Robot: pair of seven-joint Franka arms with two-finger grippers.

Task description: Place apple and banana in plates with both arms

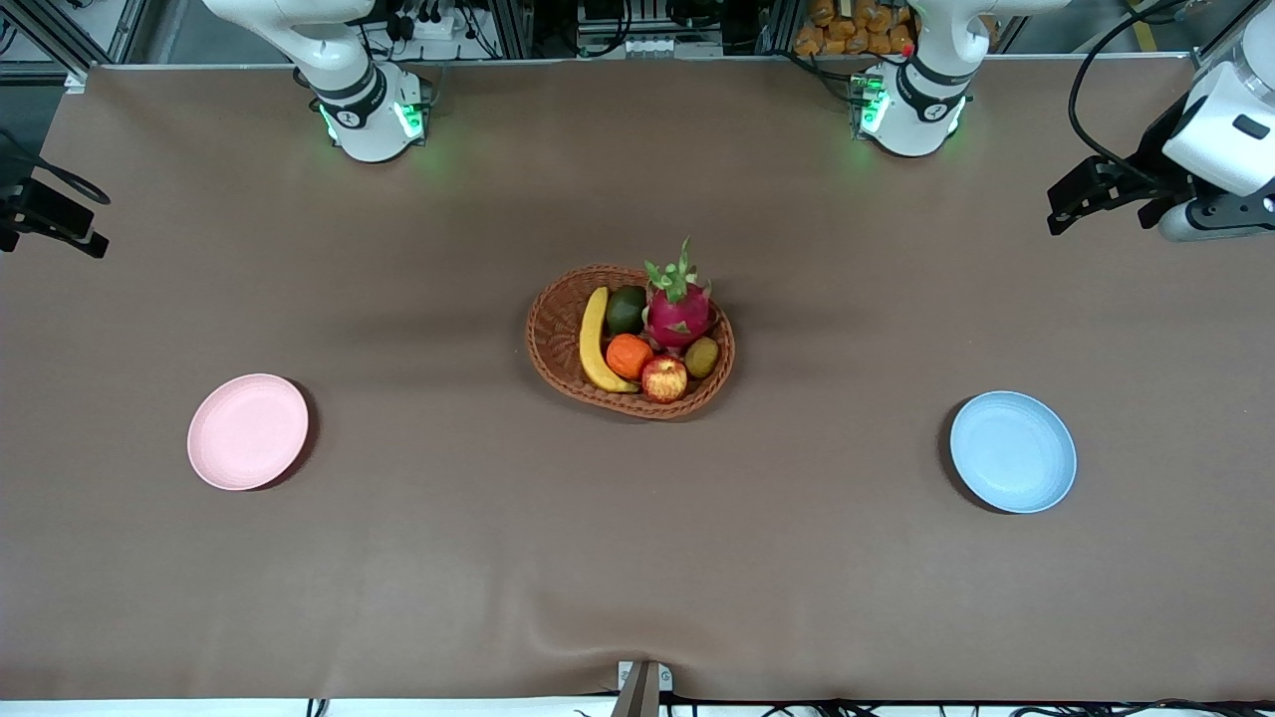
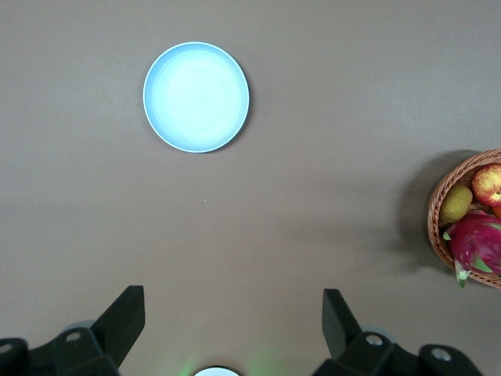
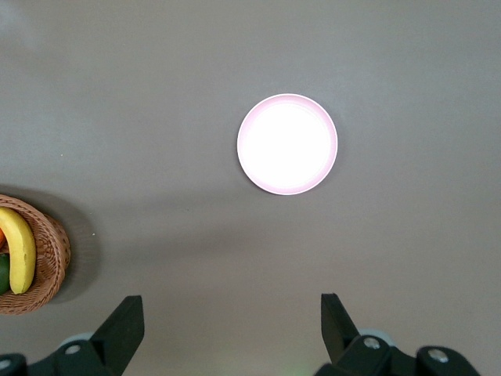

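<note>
The banana and the apple lie in a brown wicker basket at mid table. The pink plate lies toward the right arm's end, the blue plate toward the left arm's end; both are empty. My left gripper is open and empty, high over the table's end by the blue plate. My right gripper is open and empty, high over the other end by the pink plate. The left wrist view shows the apple; the right wrist view shows the banana.
The basket also holds an orange tangerine, a pink dragon fruit, a dark green avocado and a kiwi. The apple touches the tangerine and the kiwi. A brown cloth covers the table.
</note>
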